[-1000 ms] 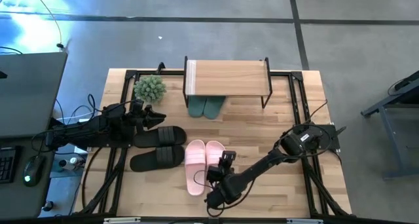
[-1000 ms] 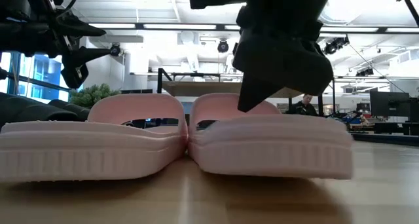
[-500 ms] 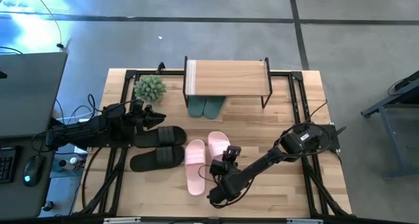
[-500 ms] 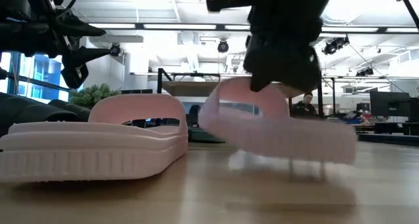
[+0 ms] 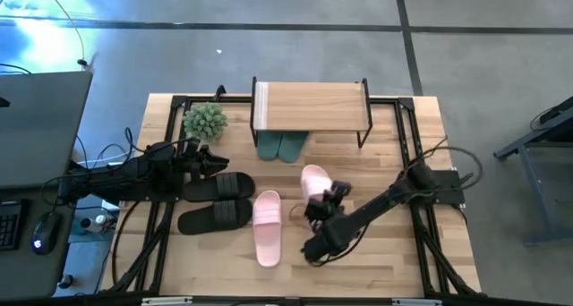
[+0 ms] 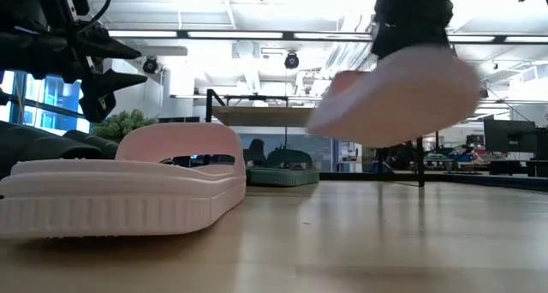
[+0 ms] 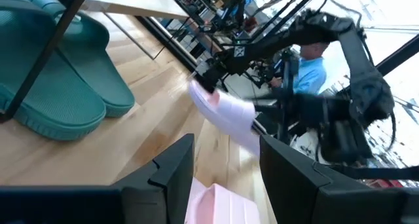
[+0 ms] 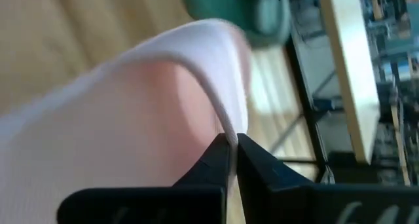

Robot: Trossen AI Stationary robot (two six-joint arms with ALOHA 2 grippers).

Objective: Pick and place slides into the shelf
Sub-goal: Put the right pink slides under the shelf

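The shelf (image 5: 311, 107) stands at the table's far edge, with the dark green slides (image 5: 281, 147) on the tabletop under it. My right gripper (image 5: 324, 204) is shut on one pale pink slide (image 5: 314, 181), which hangs above the table (image 6: 402, 96). Its partner (image 5: 268, 227) lies flat on its sole near the front (image 6: 128, 186). Two black slides (image 5: 218, 201) lie on their soles to the left. My left gripper (image 5: 211, 160) hovers open over the far black slide, touching nothing. My right gripper pinches the pink slide's strap at its thin edge (image 8: 226, 122) between its two fingers. The fingers come from the table's near side, slanting toward the shelf. The slide is lifted clear of the table and tilted (image 6: 402, 96).
A small green plant (image 5: 205, 120) stands at the far left beside the shelf. Bare tabletop (image 5: 385, 154) lies to the right of the green slides. Beyond the table, a person in a blue shirt (image 7: 308, 54) shows in the left wrist view.
My right gripper has shut on the right-hand pink slide's strap, lifted the slide off the table and carried it toward the far edge and to the right, nearer the shelf; the slide has tipped. The other pink slide has stayed put.
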